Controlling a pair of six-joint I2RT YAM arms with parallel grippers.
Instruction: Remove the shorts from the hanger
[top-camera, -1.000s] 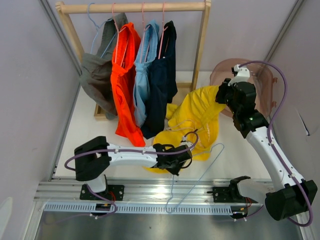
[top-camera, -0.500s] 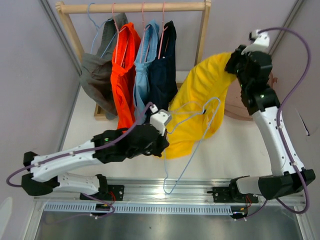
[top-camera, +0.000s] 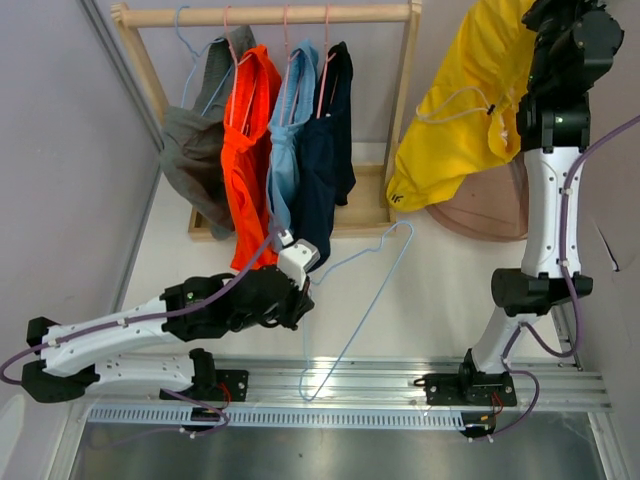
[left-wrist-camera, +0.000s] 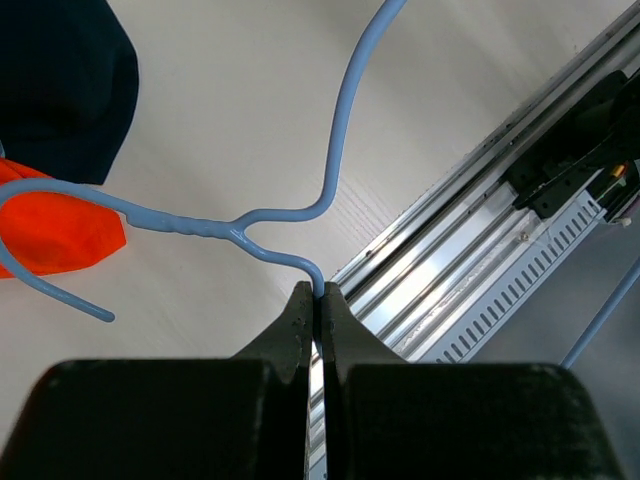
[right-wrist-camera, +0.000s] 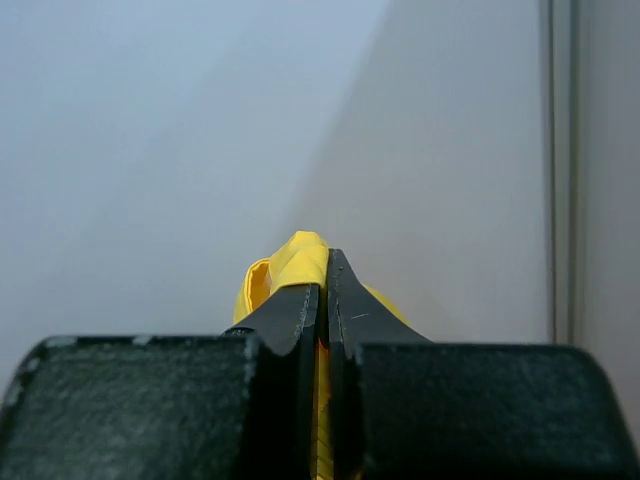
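Slippage is threatening: the right gripper (right-wrist-camera: 322, 272) is pinching a thin fold of the yellow shorts (top-camera: 455, 110) dangling below its fingers (right-wrist-camera: 286, 322). The left gripper (left-wrist-camera: 318, 296) is clamping the bare hanger (left-wrist-camera: 200, 228).

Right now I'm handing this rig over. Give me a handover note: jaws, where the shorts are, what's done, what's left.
Left jaws: shut on the wire of the bare blue hanger, held above the table near the front rail.
Right jaws: shut on the yellow shorts, raised high at the far right, clear of the hanger.
On hangers on the wooden rack: grey shorts, orange shorts, light blue shorts, navy shorts.
Done: the yellow pair is off its hanger.
Left: probably set down the yellow pair and the bare hanger, then strip the other four.
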